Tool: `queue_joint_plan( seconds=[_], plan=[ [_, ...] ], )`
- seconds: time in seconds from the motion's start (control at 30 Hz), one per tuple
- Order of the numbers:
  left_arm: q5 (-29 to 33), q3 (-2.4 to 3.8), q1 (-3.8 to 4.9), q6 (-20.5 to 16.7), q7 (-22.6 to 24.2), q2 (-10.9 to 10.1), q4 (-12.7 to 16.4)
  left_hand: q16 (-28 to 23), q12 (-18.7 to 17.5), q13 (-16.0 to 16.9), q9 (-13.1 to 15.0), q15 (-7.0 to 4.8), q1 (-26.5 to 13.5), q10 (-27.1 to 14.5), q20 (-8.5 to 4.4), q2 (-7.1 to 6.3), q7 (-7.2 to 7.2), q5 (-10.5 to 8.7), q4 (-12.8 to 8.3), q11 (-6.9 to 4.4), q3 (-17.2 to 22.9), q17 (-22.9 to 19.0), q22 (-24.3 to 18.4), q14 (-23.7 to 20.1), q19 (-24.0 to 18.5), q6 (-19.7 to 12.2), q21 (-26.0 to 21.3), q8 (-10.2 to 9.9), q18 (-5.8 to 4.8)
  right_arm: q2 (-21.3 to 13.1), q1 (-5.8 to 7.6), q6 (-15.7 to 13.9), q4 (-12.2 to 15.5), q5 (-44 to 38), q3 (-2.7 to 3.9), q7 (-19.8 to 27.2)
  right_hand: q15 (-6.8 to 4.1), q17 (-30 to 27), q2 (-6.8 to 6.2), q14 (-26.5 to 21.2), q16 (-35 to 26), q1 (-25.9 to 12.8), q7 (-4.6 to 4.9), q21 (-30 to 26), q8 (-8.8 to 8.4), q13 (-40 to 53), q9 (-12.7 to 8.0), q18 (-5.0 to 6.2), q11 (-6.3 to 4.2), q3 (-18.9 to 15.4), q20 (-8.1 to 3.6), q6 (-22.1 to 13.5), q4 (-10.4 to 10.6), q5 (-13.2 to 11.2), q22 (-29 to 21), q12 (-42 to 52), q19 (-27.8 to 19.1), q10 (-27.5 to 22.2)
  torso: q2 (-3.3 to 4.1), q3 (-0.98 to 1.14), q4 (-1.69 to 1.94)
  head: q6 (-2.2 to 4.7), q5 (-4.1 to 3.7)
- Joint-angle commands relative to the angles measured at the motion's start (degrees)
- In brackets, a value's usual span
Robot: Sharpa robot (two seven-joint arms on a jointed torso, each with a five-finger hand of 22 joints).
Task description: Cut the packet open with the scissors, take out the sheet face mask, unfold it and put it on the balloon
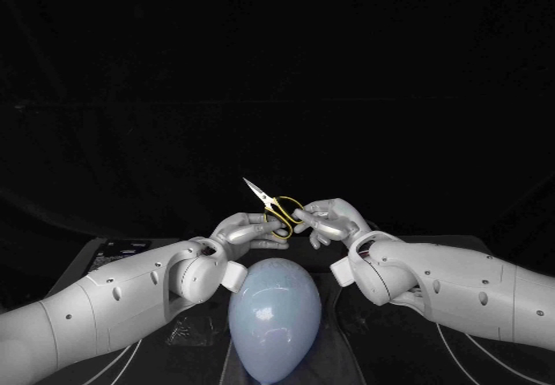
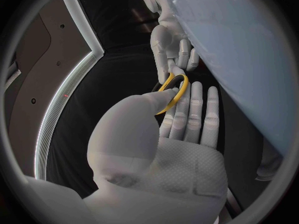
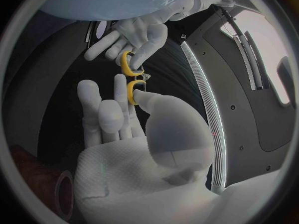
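The scissors [image 1: 275, 206] have yellow ring handles and short silver blades that point up and to the left. Both hands hold them in the air above the far tip of the balloon. My left hand [image 1: 248, 233] pinches one yellow ring [image 2: 172, 91] between thumb and fingers. My right hand [image 1: 331, 221] pinches the other ring [image 3: 132, 92], and the left hand's ring [image 3: 127, 64] sits just beyond it. The pale blue balloon [image 1: 273, 316] lies lengthwise between my forearms, close to me; its surface also shows beside the hands [image 2: 249, 59] [image 3: 106, 0].
A grey panel [image 1: 115, 250] with a label lies at the table's left, partly under my left arm. A pale light strip [image 3: 202, 99] edges a panel with screw holes. A dark reddish ring-shaped object [image 3: 62, 201] sits near my right wrist.
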Motion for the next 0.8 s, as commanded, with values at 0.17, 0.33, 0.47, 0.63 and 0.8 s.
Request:
queue_joint_plan(
  seconds=[0.17,0.33,0.47,0.63,0.8],
  plan=[
    [-1.2,0.16,0.15,0.9,1.4,0.5,0.6,0.4,0.2,0.7,2.1,-0.11,0.6,1.3,-0.10,-0.11,-0.19,-0.02,-0.5,-0.81,1.3,-0.1,0.1,0.1,0.6,0.3,0.4,0.7,0.60,0.4,-0.72,0.7,0.3,-4.6,-0.23,-1.5,0.04,0.1,0.58,0.3,0.3,-0.2,-0.22,0.4,0.24,0.1,0.1,-0.80,0.05,1.2,0.10,0.7,-1.1,0.2,0.0,-0.3,0.4,0.4,0.01,0.08,-0.02,-0.05,-0.08],
    [-1.1,0.16,0.15,0.1,1.1,0.4,0.7,0.3,-0.1,0.6,2.2,0.13,0.0,0.7,-0.09,-1.11,0.06,-0.02,-0.7,-0.57,2.2,-0.4,0.1,-0.5,0.5,-0.2,0.6,0.6,0.54,0.2,-0.85,0.6,0.4,-4.7,-0.25,-1.5,0.02,0.3,0.59,0.4,0.3,-0.2,-0.23,0.4,0.28,0.2,0.2,-0.82,0.04,1.2,0.08,0.7,-1.2,0.2,0.1,-0.3,0.5,0.5,0.05,0.07,-0.04,-0.11,-0.13],
    [-1.1,0.16,0.15,-0.4,0.9,0.3,0.8,-0.6,-2.0,-0.1,1.6,1.65,-1.0,-3.4,0.31,-3.86,2.11,-0.02,-1.3,1.27,2.0,-1.0,-0.3,-3.7,-1.0,-3.7,-0.1,-1.3,0.18,0.0,-0.89,0.4,0.6,-4.2,-0.26,-1.2,0.02,0.3,0.59,0.4,0.3,-0.2,-0.23,0.4,0.28,0.2,0.2,-0.82,0.04,1.2,0.08,0.7,-1.2,0.2,0.1,-0.3,0.5,0.5,0.05,0.08,-0.01,-0.16,-0.18],
    [-1.0,0.16,0.16,-0.3,0.4,0.1,0.8,-1.0,-4.1,-1.3,-0.6,4.29,-0.9,-10.3,0.60,-7.60,5.05,-0.07,-2.8,4.32,1.6,-1.5,-1.4,-10.2,-5.2,-10.4,-2.7,-5.8,-1.47,-0.3,-0.93,0.0,0.9,-3.7,-0.26,-0.9,-0.03,0.7,0.62,0.6,0.4,-0.2,-0.29,0.7,0.38,0.3,0.3,-0.88,-0.02,1.3,0.04,0.8,-1.3,0.2,0.4,-0.4,0.8,0.6,0.03,0.08,0.03,-0.18,-0.20],
    [-1.8,0.16,0.16,0.6,0.0,-0.1,0.9,-1.4,-5.4,-2.8,-1.5,6.21,-0.5,-16.5,0.66,-9.90,5.80,-0.04,-4.1,5.91,0.3,-2.5,-1.8,-17.0,-13.0,-13.2,-6.1,-6.9,-3.96,-0.5,-0.96,-0.1,1.0,-3.0,-0.25,-0.7,-0.05,1.0,0.65,0.7,0.5,-0.3,-0.31,0.9,0.44,0.3,0.4,-0.92,-0.04,1.4,0.01,0.8,-1.4,0.2,0.5,-0.4,0.9,0.7,0.04,0.03,0.02,-0.35,-0.24]
  ],
)
